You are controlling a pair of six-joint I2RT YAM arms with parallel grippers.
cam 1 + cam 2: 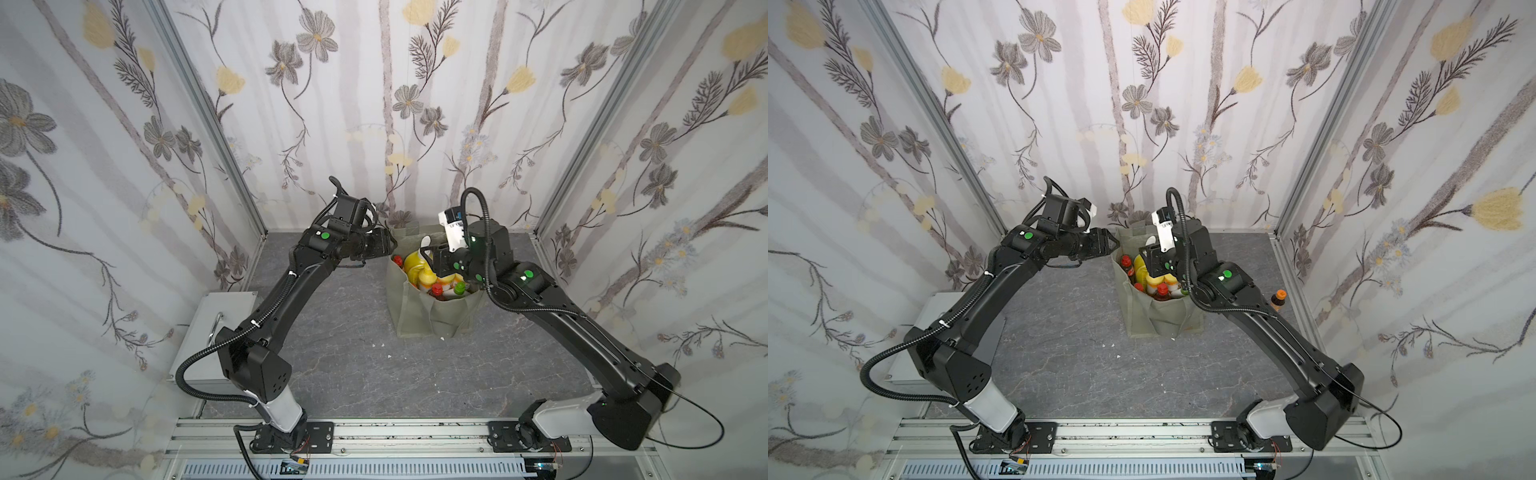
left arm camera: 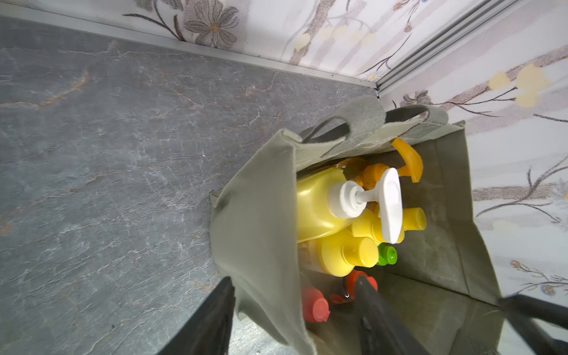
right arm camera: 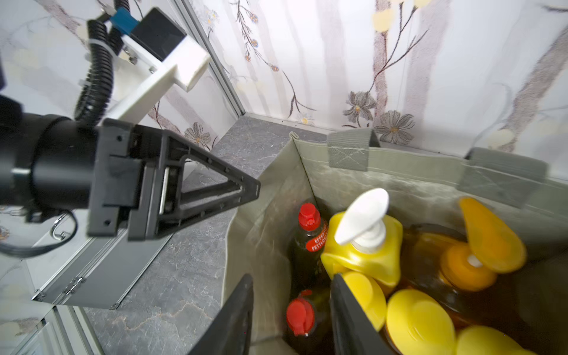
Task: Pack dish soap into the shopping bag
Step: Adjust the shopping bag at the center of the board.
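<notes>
Dish soap bottles (image 2: 322, 209) inside the shopping bag (image 2: 255, 230); left claw (image 2: 293, 279) and right claw (image 3: 292, 278) open at its rim.

matt cloth shopping bag (image 2: 255, 221), glossy plastic bottles (image 2: 316, 209)

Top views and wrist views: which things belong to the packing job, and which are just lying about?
Job: shopping bag; inside it the yellow pump bottle, orange pump bottle, red-capped bottles, yellow-capped bottles, green-capped bottle; orange-capped bottle out on the table.
Lying about: grey metal box with a handle.
</notes>
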